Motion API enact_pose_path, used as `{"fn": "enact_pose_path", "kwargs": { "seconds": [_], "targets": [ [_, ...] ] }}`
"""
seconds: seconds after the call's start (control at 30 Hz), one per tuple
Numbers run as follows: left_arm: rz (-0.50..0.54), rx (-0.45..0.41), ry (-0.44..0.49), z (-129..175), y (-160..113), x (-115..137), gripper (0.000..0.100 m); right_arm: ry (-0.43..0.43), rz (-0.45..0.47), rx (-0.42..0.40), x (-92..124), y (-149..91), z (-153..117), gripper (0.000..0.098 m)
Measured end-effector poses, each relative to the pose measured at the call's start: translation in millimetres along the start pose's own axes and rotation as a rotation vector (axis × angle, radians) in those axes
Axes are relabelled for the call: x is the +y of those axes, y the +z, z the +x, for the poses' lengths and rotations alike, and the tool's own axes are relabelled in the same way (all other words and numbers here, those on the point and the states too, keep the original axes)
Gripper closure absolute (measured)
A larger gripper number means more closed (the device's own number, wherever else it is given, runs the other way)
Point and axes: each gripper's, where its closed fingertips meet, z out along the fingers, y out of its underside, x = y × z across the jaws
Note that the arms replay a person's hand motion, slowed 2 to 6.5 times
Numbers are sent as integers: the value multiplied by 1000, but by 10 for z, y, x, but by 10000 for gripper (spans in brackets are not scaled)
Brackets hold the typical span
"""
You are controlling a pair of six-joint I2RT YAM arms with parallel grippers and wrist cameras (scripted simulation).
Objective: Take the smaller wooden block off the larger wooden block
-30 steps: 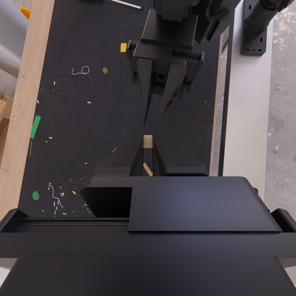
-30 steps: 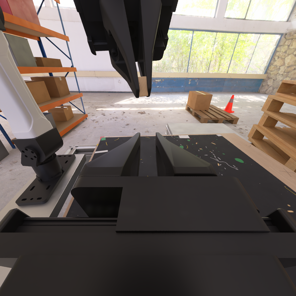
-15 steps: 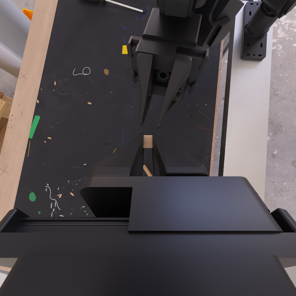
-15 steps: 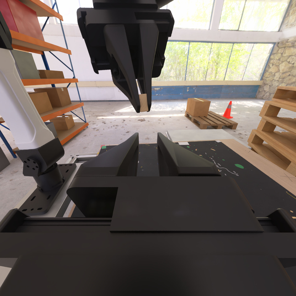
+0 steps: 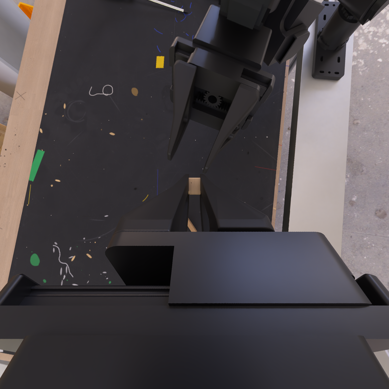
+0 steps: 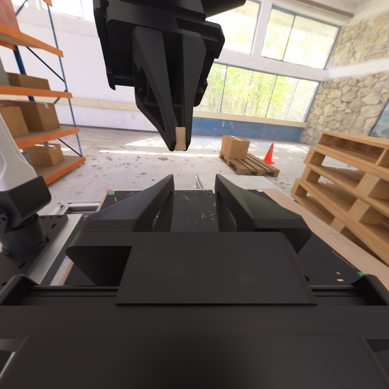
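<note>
The small block sits pinched between the tips of the left gripper, its pale end flush with the fingertips, held in the air above the dark mat. In the right wrist view the same block shows clamped at the tips, above and ahead of the right gripper, whose fingers are spread apart and hold nothing. Behind the left fingers a sliver of another wooden piece shows low down; which block it is cannot be told.

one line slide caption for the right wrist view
Left gripper holds a small pale wooden block in the air above the open right gripper, warehouse shelving and pallets behind.
</note>
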Motion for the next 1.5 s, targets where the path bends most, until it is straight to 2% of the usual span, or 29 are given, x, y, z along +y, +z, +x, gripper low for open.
{"fn": "enact_pose_path", "kwargs": {
  "seconds": [0.17,0.4,0.57,0.93,1.2,1.5],
  "targets": [
    [-23,13,-3,17,20,18,918,-151,-23,62,-47,-28,44,520],
    [-59,25,-9,16,66,68,918,-461,-96,150,-97,-56,40,400],
    [-75,36,-16,17,100,93,918,-656,-178,180,-83,-57,33,396],
    [-118,37,-21,7,153,130,918,-985,-338,219,-44,-67,35,456],
    [-157,35,-33,-6,193,173,918,-1156,-406,229,-28,-49,5,501],
    [-184,28,-38,-6,221,191,918,-1216,-456,215,9,-48,9,657]
  ]
}}
